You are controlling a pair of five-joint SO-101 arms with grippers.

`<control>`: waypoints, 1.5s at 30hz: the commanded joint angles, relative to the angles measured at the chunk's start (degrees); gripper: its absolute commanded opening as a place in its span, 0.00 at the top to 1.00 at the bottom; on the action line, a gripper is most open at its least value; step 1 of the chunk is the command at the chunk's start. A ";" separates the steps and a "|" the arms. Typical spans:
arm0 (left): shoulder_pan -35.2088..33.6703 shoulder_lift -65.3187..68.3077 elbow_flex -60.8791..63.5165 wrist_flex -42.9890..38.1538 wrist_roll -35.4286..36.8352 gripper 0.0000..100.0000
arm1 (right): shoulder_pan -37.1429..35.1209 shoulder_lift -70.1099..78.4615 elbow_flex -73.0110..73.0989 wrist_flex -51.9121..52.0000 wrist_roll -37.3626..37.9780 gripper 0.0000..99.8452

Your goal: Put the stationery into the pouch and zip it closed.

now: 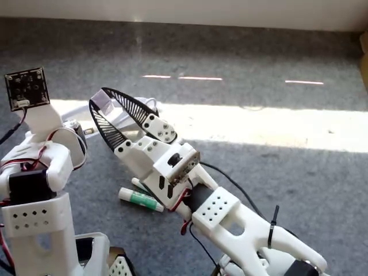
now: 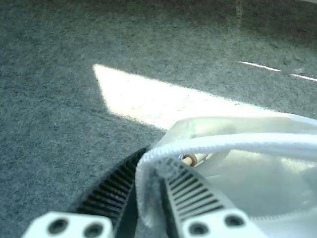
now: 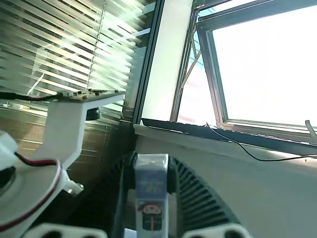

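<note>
Right claw [image 3: 151, 161] grips a small white-and-blue eraser block [image 3: 151, 198]; left claw [image 2: 156, 163] pinches the rim of the translucent white pouch [image 2: 233, 126]. The eraser is best lowered squarely into the mouth before release. A green-and-white glue stick [image 1: 141, 199] waits at the eraser's 5 o'clock.

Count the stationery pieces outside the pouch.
3: a green stick and a half-hidden white one on the carpet by the right arm, a small block in the right gripper. Others may hide under that arm.

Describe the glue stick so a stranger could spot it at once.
On the grey carpeted surface, look at the white right arm stretched across the middle. Beside its wrist, in the shaded strip, lies the glue stick: a white tube with a green middle, unlike the plain white item half hidden next to it.
</note>
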 commanded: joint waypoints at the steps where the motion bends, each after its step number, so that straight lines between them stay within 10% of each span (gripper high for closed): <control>1: -0.84 0.75 0.75 -0.53 0.00 0.99 | 0.31 -5.85 0.75 6.02 0.53 1.00; 6: -0.84 0.75 0.75 -0.53 0.00 0.99 | 0.66 -11.03 0.31 21.14 0.26 1.00; 23: -0.84 0.75 0.75 -0.53 0.00 0.99 | 0.57 -23.69 0.48 22.11 0.26 1.00; 45: -0.84 0.75 0.75 -0.26 0.00 0.99 | 0.66 -1.80 0.48 4.62 0.44 1.00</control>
